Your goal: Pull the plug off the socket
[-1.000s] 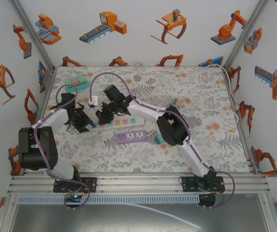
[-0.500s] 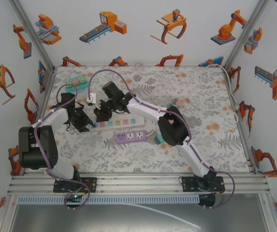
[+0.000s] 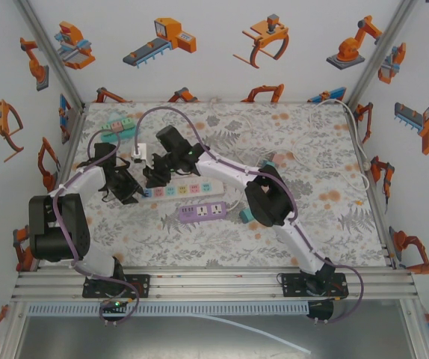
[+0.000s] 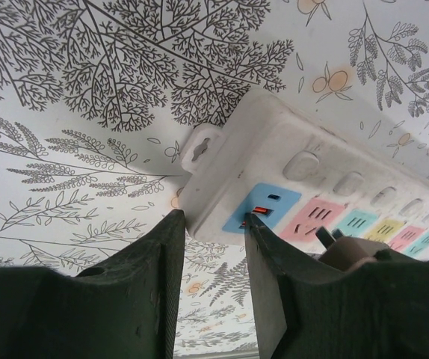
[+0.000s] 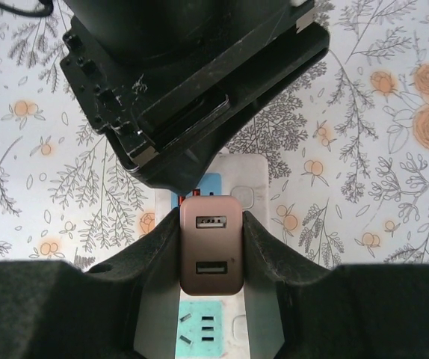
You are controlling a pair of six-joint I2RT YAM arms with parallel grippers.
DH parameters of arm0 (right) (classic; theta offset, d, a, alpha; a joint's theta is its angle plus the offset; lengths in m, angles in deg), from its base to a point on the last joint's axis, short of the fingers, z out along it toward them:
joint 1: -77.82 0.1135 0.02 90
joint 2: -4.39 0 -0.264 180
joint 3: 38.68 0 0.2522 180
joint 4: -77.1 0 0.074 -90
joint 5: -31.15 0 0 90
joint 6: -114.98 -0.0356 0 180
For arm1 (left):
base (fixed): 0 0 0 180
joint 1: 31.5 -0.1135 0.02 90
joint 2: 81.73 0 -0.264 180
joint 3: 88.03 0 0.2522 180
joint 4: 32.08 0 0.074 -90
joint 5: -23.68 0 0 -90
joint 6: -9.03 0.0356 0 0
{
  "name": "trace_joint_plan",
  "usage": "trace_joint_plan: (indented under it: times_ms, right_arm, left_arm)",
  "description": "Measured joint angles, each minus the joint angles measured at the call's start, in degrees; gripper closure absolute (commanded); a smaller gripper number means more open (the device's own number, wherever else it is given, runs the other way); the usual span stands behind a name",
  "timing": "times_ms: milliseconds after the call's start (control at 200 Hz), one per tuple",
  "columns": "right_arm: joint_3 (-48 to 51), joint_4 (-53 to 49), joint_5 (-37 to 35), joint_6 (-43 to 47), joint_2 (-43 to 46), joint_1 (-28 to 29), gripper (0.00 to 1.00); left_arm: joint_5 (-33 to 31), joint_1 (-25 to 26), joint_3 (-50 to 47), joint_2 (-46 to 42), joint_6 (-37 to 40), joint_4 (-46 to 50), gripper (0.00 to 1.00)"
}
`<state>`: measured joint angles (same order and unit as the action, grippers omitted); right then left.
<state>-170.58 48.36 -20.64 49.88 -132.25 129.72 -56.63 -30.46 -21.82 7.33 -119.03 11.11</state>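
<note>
The socket is a white power strip (image 3: 188,188) with coloured outlets, lying on the floral table. My left gripper (image 4: 213,218) is shut on its end beside the blue outlet, one finger (image 4: 162,254) at the strip's edge and the other (image 4: 263,254) on top. In the top view the left gripper (image 3: 132,191) sits at the strip's left end. The plug (image 5: 211,254) is a brown two-port USB charger, and my right gripper (image 5: 211,215) is shut on its sides. In the left wrist view the plug (image 4: 356,254) hangs just above the pink outlet with a prong showing.
A purple power strip (image 3: 202,212) lies just in front of the white one. A green strip (image 3: 119,127) sits at the back left. A white cable (image 3: 360,149) runs along the right wall. The left gripper's black body (image 5: 184,82) is close ahead of the right fingers.
The right gripper with the plug has drifted slightly toward the back left, away from the strip. The left gripper stays at the strip's end.
</note>
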Motion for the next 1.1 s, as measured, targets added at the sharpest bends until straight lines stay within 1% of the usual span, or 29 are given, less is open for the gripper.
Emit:
trace_joint_plan:
  times_ms: [115,300,456,636,746,891,1011,1102]
  right_arm:
    - [3.43,3.28,-1.79,-4.28,4.37,-0.24,0.77]
    - [11.87,8.68,-7.39,-11.08,15.87,-2.05,0.77]
    - [17.59,12.44,-12.50,-19.39,24.48,-5.38,0.77]
    - [24.68,15.74,-17.27,-32.70,32.13,-12.11,0.79]
    - [30.23,16.61,-20.15,-41.16,36.52,-16.76,0.81]
    - [40.26,17.53,-23.28,-50.34,43.36,-22.75,0.82]
    - [50.53,19.74,-25.57,-56.78,50.34,-26.84,0.82]
    - [58.49,21.35,-27.30,-61.75,56.26,-30.49,0.82]
  left_arm:
    - [0.02,0.02,2.38,-0.92,0.96,1.09,0.61]
    - [2.45,0.55,6.25,-5.16,3.76,0.96,0.58]
    - [8.39,3.52,8.52,-7.98,6.93,-1.70,0.56]
    - [16.63,8.92,9.40,-9.81,9.62,-10.88,0.53]
    - [21.49,12.70,11.06,-9.77,12.33,-15.93,0.49]
    - [27.85,18.21,14.99,-8.94,18.75,-19.54,0.42]
    - [32.20,21.99,16.00,-8.66,23.91,-21.49,0.32]
    - [35.19,24.06,16.24,-8.37,27.52,-22.14,0.23]
